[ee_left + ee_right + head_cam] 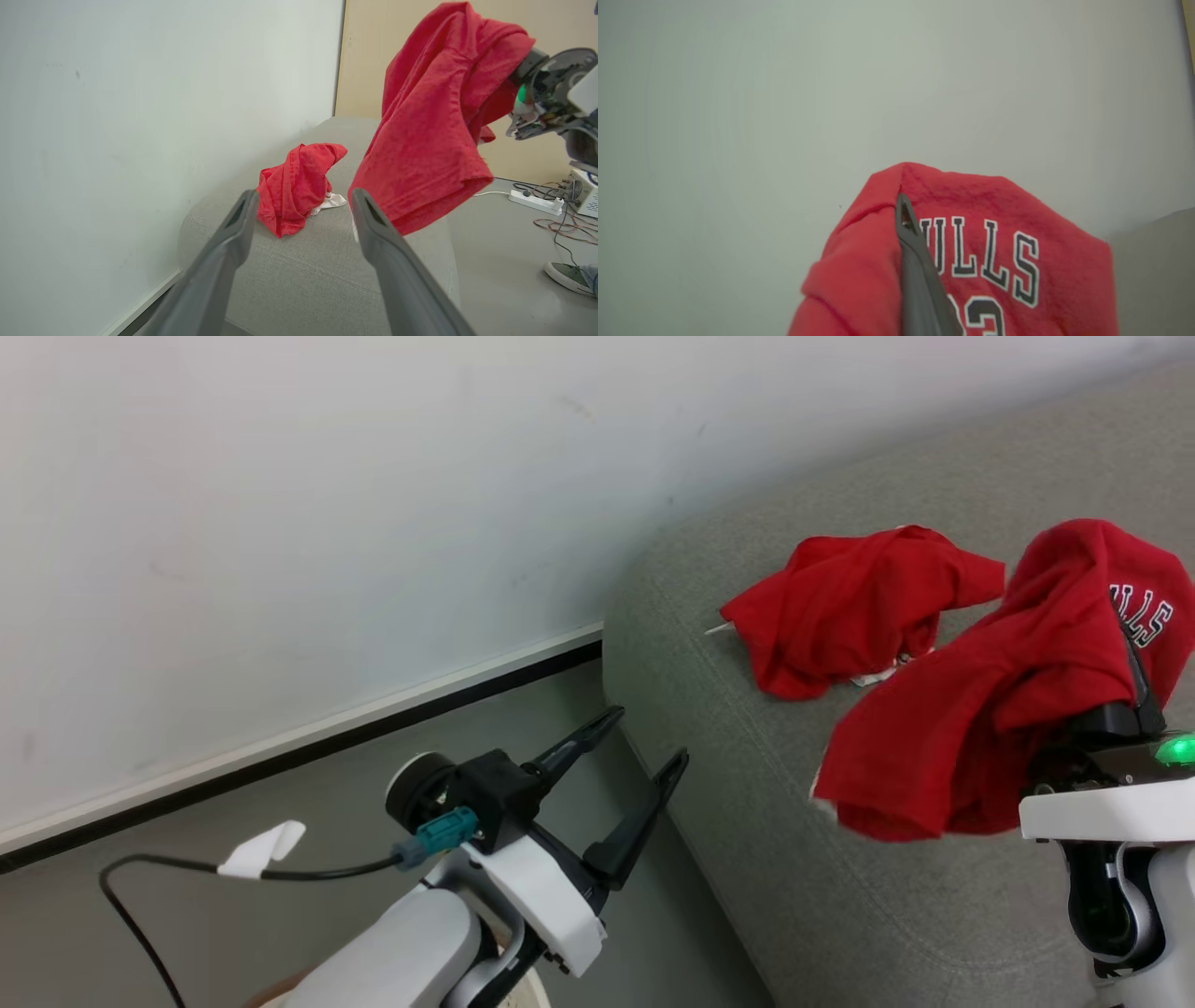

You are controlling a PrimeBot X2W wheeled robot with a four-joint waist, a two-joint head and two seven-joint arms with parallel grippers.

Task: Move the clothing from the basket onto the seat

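Reading from my right wrist view, I make out white-edged dark letters "ULLS" on the red shirt, with part of a number beneath them. The head view catches some of the same letters, slightly tilted. My right pincer is pressed together on this shirt, which hangs lifted above the grey sofa. A second red garment lies crumpled on the sofa near the wall; the left wrist view shows a white tag at its foot. My left pincer stands wide apart, empty, beside the sofa's end. That wrist view also shows a power strip, cables and a shoe on the floor.
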